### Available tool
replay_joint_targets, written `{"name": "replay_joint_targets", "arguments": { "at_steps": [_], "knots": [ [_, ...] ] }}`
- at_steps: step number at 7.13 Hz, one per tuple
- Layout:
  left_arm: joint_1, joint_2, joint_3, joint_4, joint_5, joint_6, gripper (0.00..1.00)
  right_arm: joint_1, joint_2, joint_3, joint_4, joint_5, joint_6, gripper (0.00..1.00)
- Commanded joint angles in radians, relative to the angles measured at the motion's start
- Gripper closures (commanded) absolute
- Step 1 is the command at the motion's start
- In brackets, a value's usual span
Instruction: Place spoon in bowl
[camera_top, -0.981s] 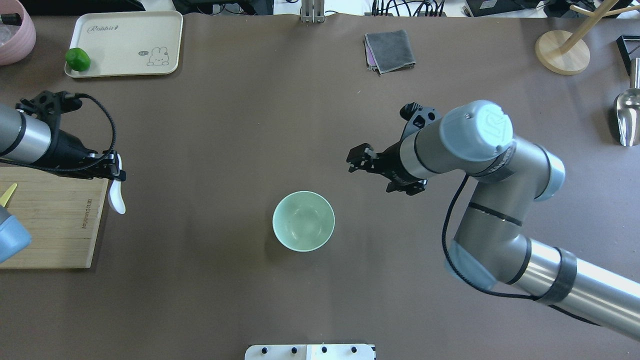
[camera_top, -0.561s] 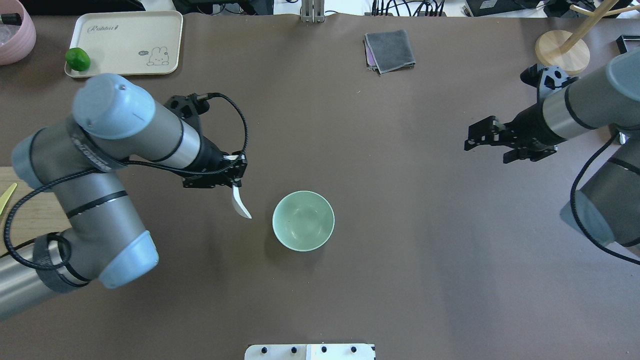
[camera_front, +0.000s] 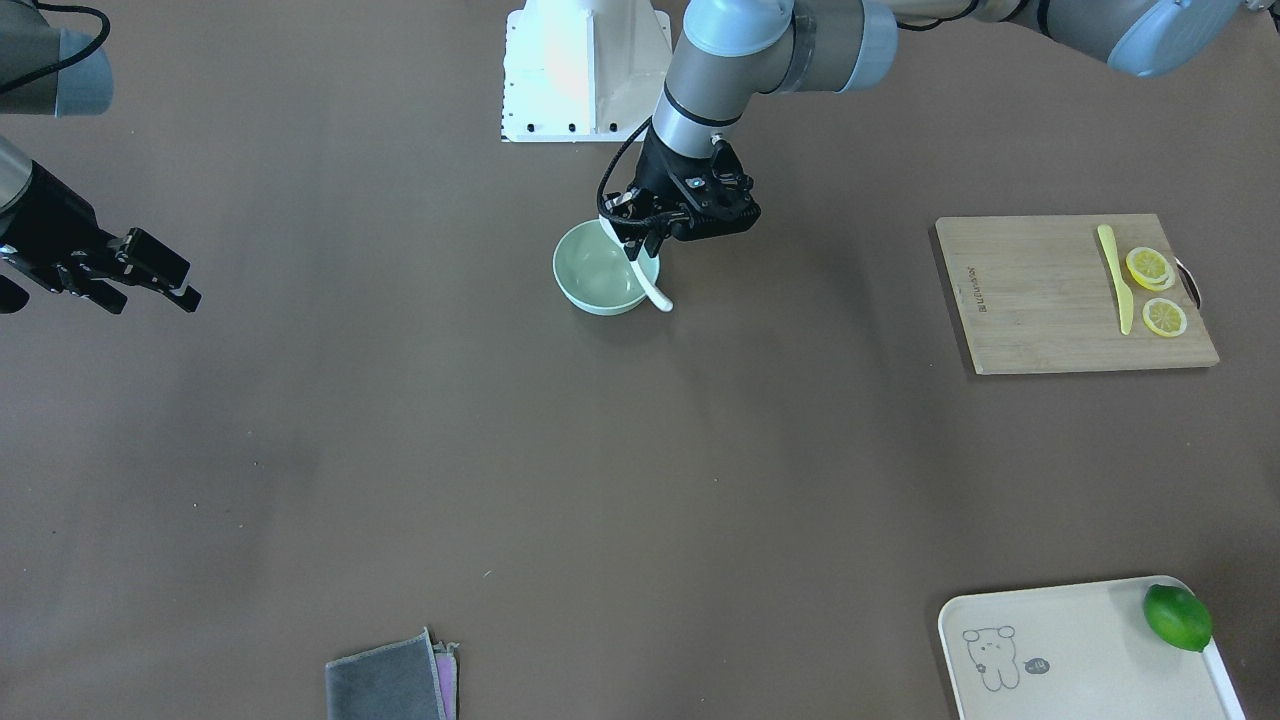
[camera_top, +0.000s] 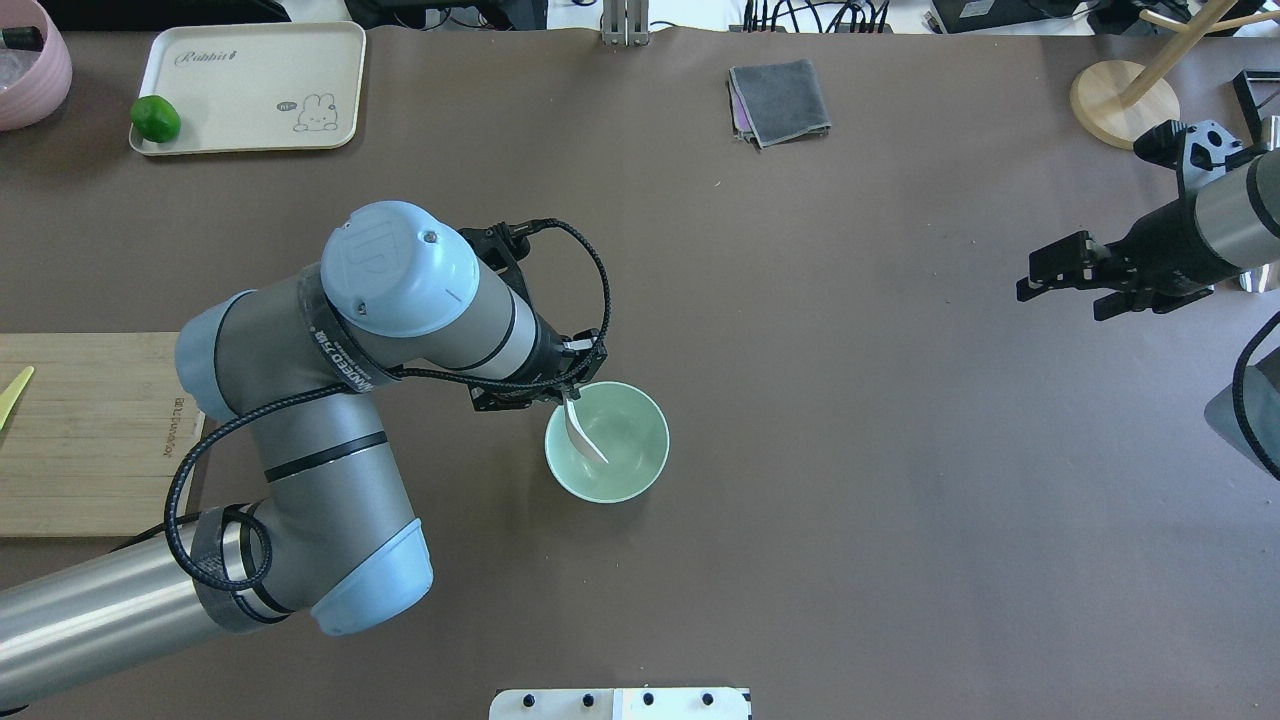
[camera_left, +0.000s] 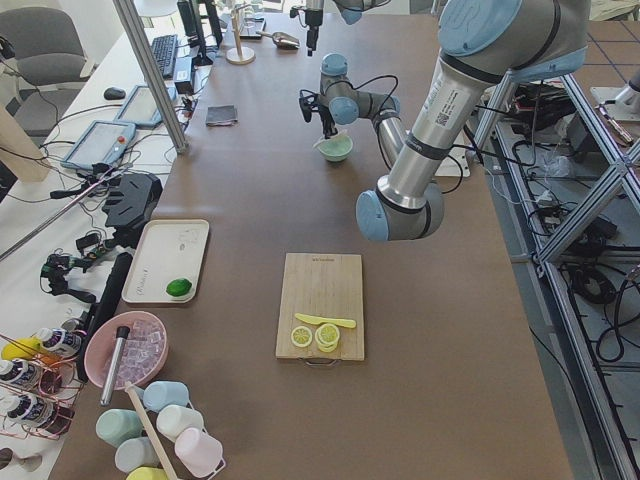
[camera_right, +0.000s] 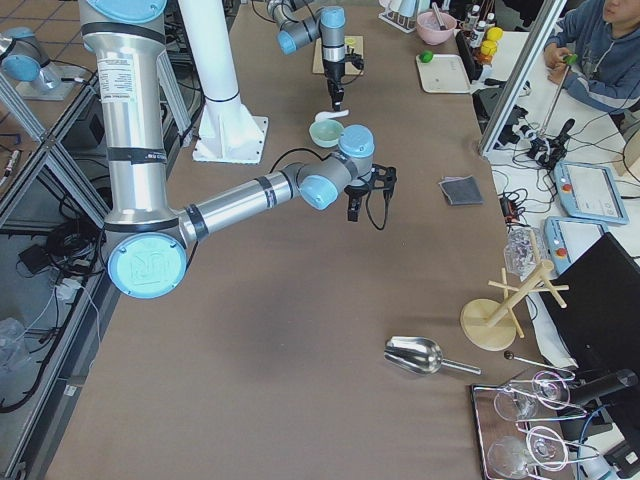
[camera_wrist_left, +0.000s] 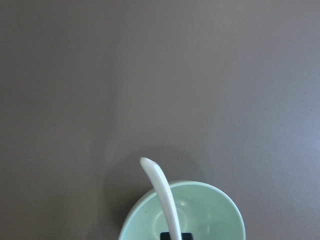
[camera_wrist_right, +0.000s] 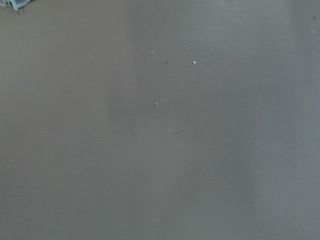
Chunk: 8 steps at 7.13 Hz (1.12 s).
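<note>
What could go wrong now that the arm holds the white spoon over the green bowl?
The spoon hangs slanted from the left arm's jaws, which stand near one edge of the bowl, not over its middle. Let go here, it might strike the rim and tumble onto the table. The jaws are close to that rim; lowering them could nudge or tip the bowl.

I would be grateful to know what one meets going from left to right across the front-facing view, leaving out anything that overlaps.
right gripper → grey cloth → bowl → cutting board
</note>
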<state>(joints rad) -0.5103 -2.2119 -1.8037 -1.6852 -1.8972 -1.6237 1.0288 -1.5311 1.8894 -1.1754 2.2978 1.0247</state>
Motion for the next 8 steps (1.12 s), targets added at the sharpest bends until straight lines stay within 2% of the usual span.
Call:
{"name": "replay_joint_targets", "arguments": {
  "at_steps": [1,3,4,6,7,8],
  "knots": [
    [-0.016,0.069,-0.061,0.002,0.009,0.043,0.02,0.01,-0.011,0.004,0.003,0.002,-0.003,0.0],
    [-0.06,0.096,-0.101,0.004,0.0,0.07,0.02,0.025,-0.011,0.001,-0.001,0.003,-0.005,0.0],
    [-0.101,0.124,-0.133,0.027,-0.041,0.152,0.02,0.042,-0.021,0.001,-0.001,0.005,-0.011,0.0],
    [-0.239,0.208,-0.242,0.181,-0.138,0.415,0.02,0.147,-0.075,-0.015,-0.016,0.053,-0.185,0.0],
    [-0.328,0.283,-0.274,0.211,-0.176,0.588,0.02,0.231,-0.089,-0.019,-0.079,0.095,-0.309,0.0],
    [-0.446,0.404,-0.305,0.21,-0.244,0.789,0.02,0.314,-0.093,-0.018,-0.174,0.11,-0.457,0.0]
  ]
}}
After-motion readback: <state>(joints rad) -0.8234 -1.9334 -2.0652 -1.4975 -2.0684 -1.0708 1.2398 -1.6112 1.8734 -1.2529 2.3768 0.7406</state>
